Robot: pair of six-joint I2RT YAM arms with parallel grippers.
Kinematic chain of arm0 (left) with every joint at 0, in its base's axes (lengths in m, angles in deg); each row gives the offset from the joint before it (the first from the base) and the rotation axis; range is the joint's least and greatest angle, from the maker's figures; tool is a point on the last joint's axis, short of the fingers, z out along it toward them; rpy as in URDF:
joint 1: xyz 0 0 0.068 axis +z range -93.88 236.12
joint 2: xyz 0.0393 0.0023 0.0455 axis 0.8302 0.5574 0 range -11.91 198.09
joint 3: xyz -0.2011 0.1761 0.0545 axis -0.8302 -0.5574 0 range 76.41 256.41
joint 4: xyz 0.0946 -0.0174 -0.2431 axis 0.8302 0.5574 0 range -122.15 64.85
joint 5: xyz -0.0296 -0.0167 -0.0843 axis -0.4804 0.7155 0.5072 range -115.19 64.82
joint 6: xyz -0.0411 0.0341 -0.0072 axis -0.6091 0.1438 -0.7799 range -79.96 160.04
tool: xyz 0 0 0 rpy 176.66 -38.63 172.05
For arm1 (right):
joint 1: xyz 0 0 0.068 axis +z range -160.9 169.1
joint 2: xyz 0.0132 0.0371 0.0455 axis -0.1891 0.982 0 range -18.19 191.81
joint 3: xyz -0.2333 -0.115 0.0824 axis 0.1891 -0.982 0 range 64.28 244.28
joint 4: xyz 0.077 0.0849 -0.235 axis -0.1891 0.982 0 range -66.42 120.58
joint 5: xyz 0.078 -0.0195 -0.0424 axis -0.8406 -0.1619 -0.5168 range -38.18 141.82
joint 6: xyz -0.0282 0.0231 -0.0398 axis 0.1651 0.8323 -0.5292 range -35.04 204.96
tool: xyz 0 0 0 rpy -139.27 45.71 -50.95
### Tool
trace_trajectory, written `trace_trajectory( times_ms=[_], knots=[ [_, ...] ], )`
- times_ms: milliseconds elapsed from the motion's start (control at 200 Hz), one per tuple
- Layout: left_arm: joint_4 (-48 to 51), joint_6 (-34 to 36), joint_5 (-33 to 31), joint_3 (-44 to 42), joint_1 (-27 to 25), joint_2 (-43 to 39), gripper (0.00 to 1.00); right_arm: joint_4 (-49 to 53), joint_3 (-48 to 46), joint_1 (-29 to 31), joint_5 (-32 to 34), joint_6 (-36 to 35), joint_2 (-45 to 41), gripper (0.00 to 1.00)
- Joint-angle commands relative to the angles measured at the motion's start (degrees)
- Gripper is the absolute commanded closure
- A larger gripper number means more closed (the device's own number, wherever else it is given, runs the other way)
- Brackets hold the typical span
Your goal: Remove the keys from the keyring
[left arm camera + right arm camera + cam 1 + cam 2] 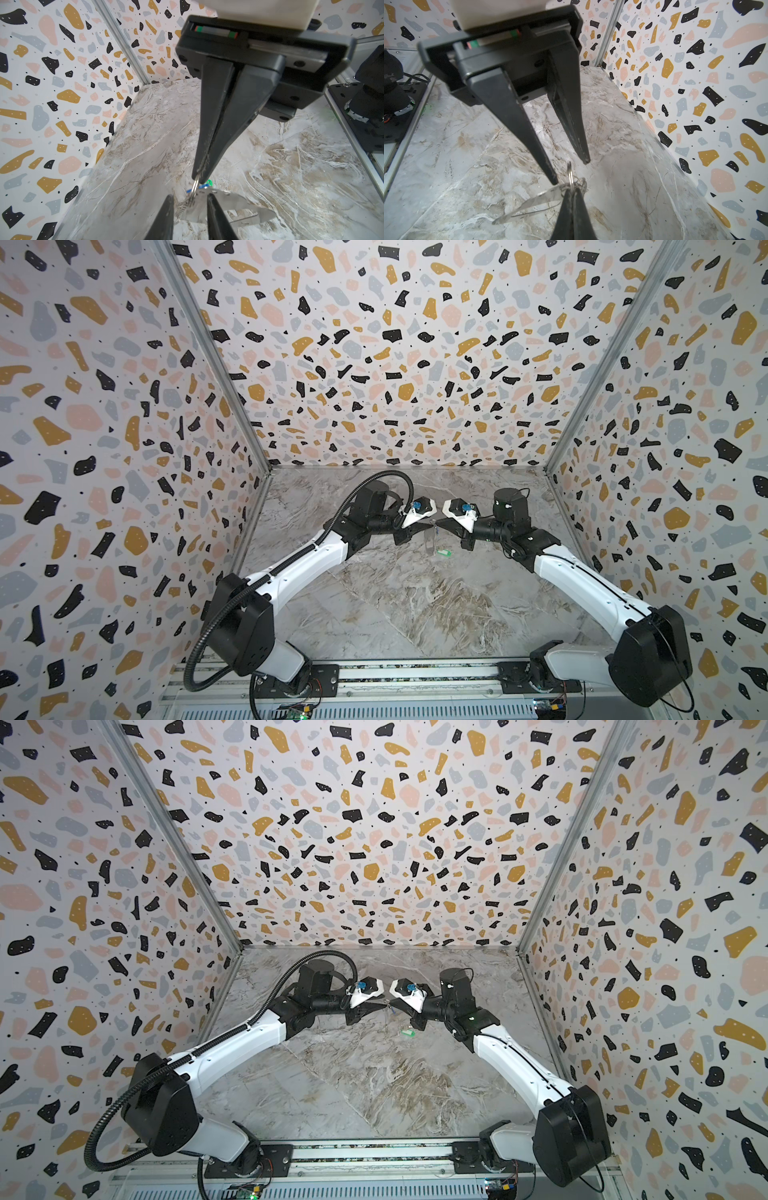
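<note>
The keyring is a thin grey plate with small metal rings at one edge, hanging mid-table between both grippers in both top views. My right gripper is shut on one metal ring at that edge. My left gripper is open, its fingers straddling the ringed edge of the plate. The blue key and the green key peek out behind the right gripper's tips. The green key lies on the table below the plate.
A marble tabletop is closed in by terrazzo-patterned walls on three sides. A metal rail with both arm bases runs along the front edge. Both forearms angle inward toward the middle.
</note>
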Motion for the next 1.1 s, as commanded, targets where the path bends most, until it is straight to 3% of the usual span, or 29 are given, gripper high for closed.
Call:
trace_trajectory(
  times_ms=[0,320,391,616,721,1091],
  knots=[
    [-2.7,-0.8,0.4,0.9,-0.3,0.2,0.74,-0.6,1.7,0.0,-1.6,-0.4,-0.6,0.98],
    [-2.0,-0.8,-0.1,1.7,-0.9,1.0,0.89,-0.8,2.0,0.0,-2.2,-0.2,-1.1,0.98],
    [-2.0,-0.7,0.3,2.0,-0.9,1.1,1.00,-1.2,2.0,0.0,-2.4,-0.1,-1.3,0.97],
    [-5.7,-3.7,3.8,1.6,-0.9,1.1,1.00,-0.8,0.2,-0.4,4.1,-2.4,-3.1,0.64],
    [-7.2,-5.3,4.8,2.0,-0.9,1.4,1.00,0.3,-1.3,-1.7,5.5,-3.2,-4.4,0.56],
    [-13.9,-12.1,6.4,1.8,-0.8,1.6,1.00,-2.3,-6.1,-2.3,4.2,-1.8,-6.1,0.56]
  ],
)
